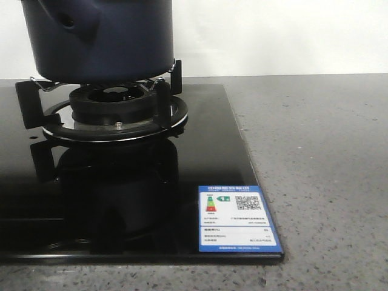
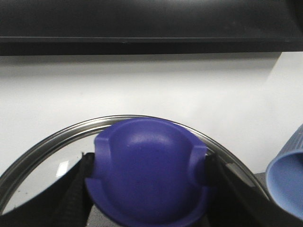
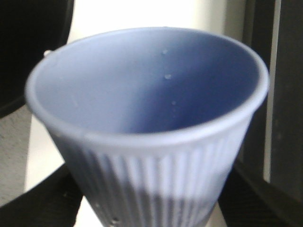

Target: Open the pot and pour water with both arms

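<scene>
The pot point(image 1: 97, 39) sits on the black burner grate point(image 1: 109, 109) of a glass stove point(image 1: 121, 206), at the far left of the front view, its side mount with the round hole turned toward the camera; its top is cut off by the frame. The stove lies on a grey speckled table point(image 1: 321, 182) and carries a blue energy label point(image 1: 237, 219) at its near right corner. No arm shows in the front view. In the left wrist view the left end effector point(image 2: 149, 177) is clamped on the purple-blue lid knob point(image 2: 149, 170), one black finger on each side, with the steel-rimmed glass lid point(image 2: 52, 142) beneath it. In the right wrist view the right end effector point(image 3: 147, 203) grips the ribbed light-blue cup point(image 3: 147, 118) near its base, tipped on its side, with a few droplets on the inner wall.
</scene>
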Available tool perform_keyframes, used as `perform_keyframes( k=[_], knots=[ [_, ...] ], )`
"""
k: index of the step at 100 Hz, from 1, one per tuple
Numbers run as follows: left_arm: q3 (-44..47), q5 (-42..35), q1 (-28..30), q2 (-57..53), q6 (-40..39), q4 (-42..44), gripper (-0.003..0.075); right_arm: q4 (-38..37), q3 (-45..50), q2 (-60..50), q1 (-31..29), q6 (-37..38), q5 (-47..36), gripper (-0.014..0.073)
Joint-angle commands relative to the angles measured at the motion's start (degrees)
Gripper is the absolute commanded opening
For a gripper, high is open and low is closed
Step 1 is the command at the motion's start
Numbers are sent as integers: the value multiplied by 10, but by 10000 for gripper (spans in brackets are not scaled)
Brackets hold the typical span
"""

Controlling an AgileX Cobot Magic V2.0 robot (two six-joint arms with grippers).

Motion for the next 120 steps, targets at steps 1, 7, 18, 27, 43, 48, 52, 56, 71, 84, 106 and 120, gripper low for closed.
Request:
perform_keyframes(
  k=[1, 7, 18, 27, 43, 48, 52, 56, 71, 84, 106, 120],
  knots=[
    [-19, -48, 1, -17, -6, -2, 351, -1, -23, -26, 0, 64, 36, 393],
    [-19, -48, 1, -17, -6, -2, 351, 2, -23, -27, 0, 100, 54, 393],
    [-19, -48, 1, -17, -6, -2, 351, 10, -23, -35, -1, 225, 77, 393],
    [-19, -48, 1, -17, -6, -2, 351, 17, -23, -49, -11, 343, 86, 393],
    [-19, -48, 1, -17, -6, -2, 351, 39, -7, -75, -53, 513, 63, 393],
    [-19, -48, 1, -17, -6, -2, 351, 39, 6, -89, -73, 556, 42, 393],
    [-19, -48, 1, -17, -6, -2, 351, 39, 21, -98, -87, 592, 18, 393],
    [-19, -48, 1, -17, -6, -2, 351, 39, 38, -109, -102, 617, -4, 393],
    [-19, -48, 1, -17, -6, -2, 351, 39, 100, -143, -150, 679, -51, 393],
    [-19, -48, 1, -17, -6, -2, 351, 39, 144, -170, -177, 708, -72, 393],
    [-19, -48, 1, -17, -6, -2, 351, 39, 193, -214, -195, 723, -74, 392],
    [-19, -48, 1, -17, -6, -2, 351, 39, 223, -232, -214, 755, -75, 392]
  ],
)
